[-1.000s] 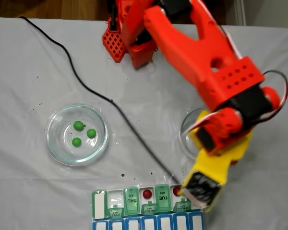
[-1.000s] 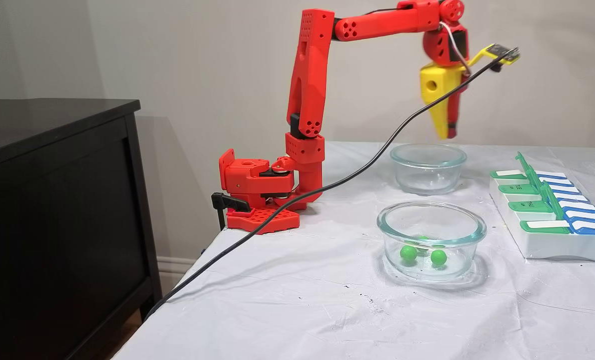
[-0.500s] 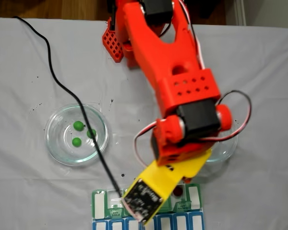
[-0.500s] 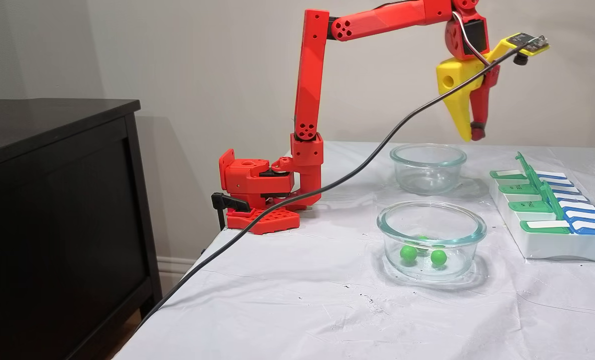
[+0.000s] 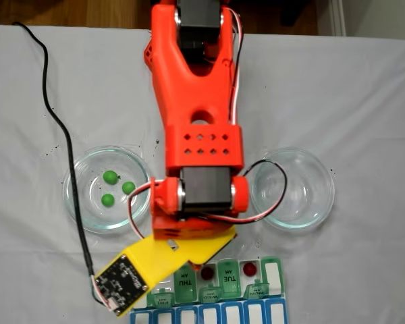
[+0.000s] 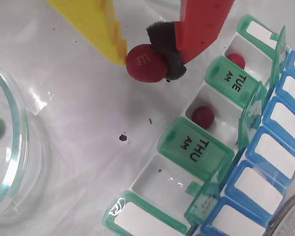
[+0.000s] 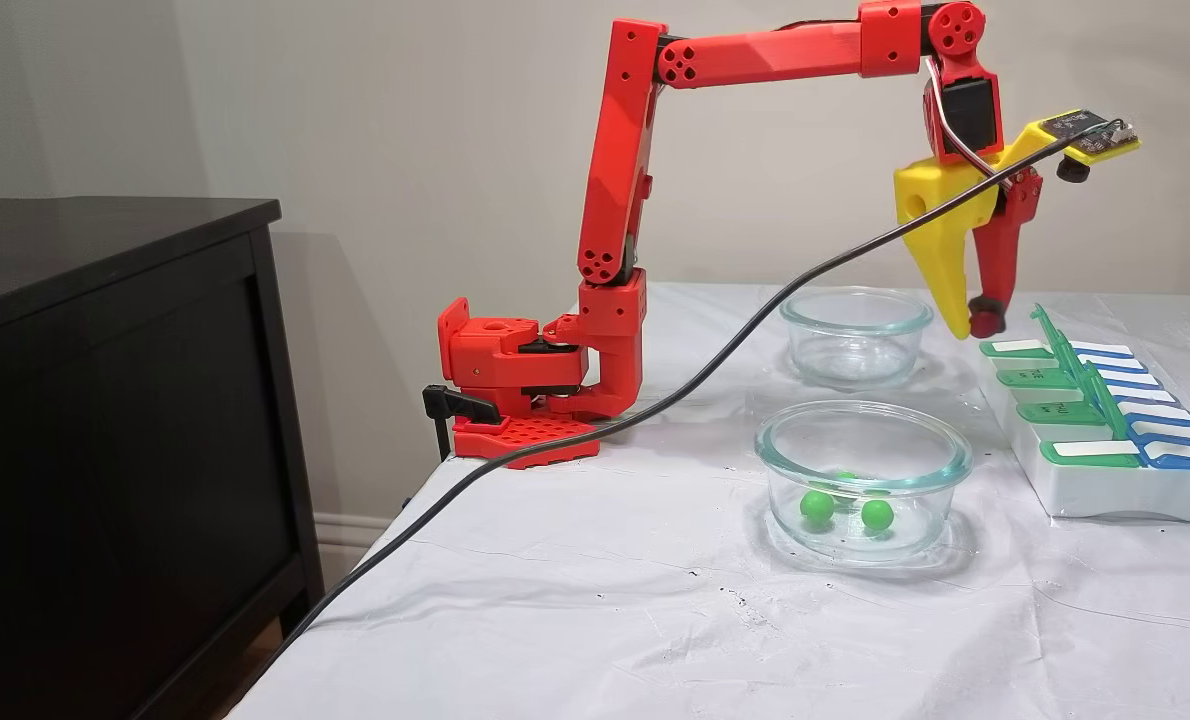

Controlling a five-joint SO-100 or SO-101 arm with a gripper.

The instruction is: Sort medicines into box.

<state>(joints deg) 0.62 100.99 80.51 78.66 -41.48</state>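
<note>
My gripper (image 6: 147, 59) is shut on a dark red medicine ball (image 6: 143, 65), pinched between the yellow finger and the red finger's black pad. It hangs over the cloth just beside the box (image 6: 194, 145), near the TUE lid. In a fixed view the gripper (image 7: 975, 325) holds the ball (image 7: 983, 324) just above the far end of the box (image 7: 1105, 485). Two red balls (image 6: 203, 117) (image 6: 236, 60) lie in open compartments, also seen from above (image 5: 207, 273) (image 5: 250, 269). Three green balls (image 5: 110, 177) (image 5: 128, 187) (image 5: 107, 199) sit in a glass dish (image 5: 71, 202).
An empty glass dish (image 5: 327, 196) stands right of the arm in a fixed view from above; from the side it (image 7: 855, 305) is the far one. A black cable (image 7: 655, 375) trails from the wrist across the table. A black cabinet (image 7: 105, 400) stands off the table's edge.
The arm has swung from the empty dish's side toward the middle of the box and lowered, carrying the red ball with it. The cable swept along.
</note>
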